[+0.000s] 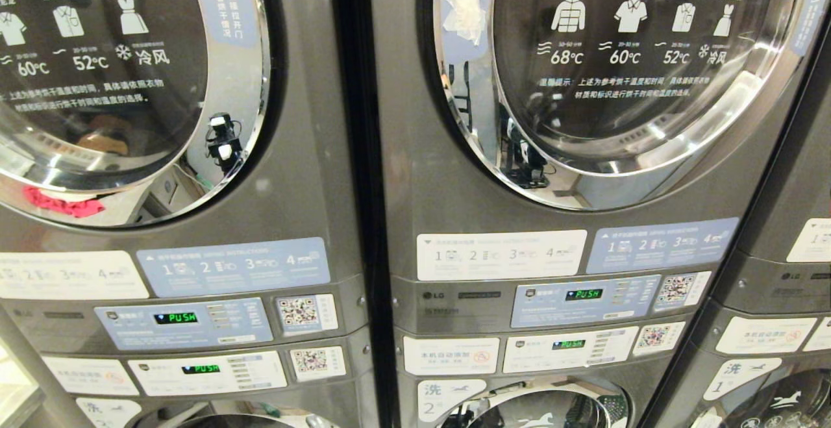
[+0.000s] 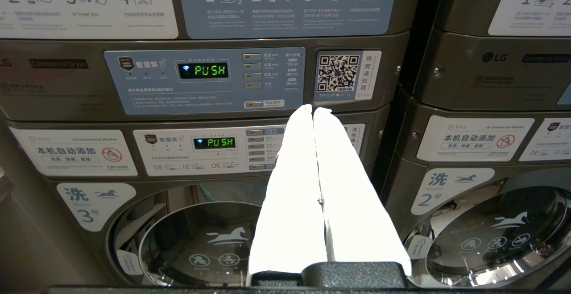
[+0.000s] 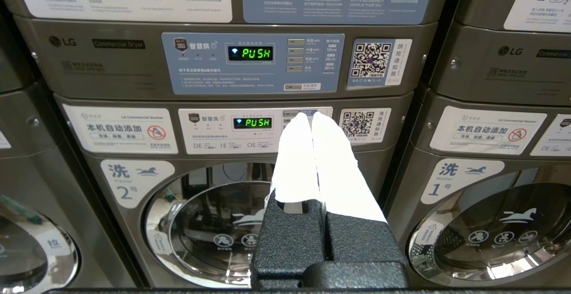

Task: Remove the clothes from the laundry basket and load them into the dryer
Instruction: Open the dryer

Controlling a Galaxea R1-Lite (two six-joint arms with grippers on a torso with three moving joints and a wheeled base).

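- Before me stood the dryer (image 1: 519, 220), its round door (image 1: 623, 71) shut and facing me.
- My left gripper (image 2: 312, 110) and right gripper (image 3: 311, 115) hung parked, jaws together and empty, likely because nothing was begun.
- No laundry basket or clothes showed.

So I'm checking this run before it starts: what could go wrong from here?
Both dryer doors are shut, so loading fails unless one is opened first. No laundry basket shows in any view, so the clothes may be hard to find. The left gripper and right gripper are shut and empty, facing washer panels, not the dryers.
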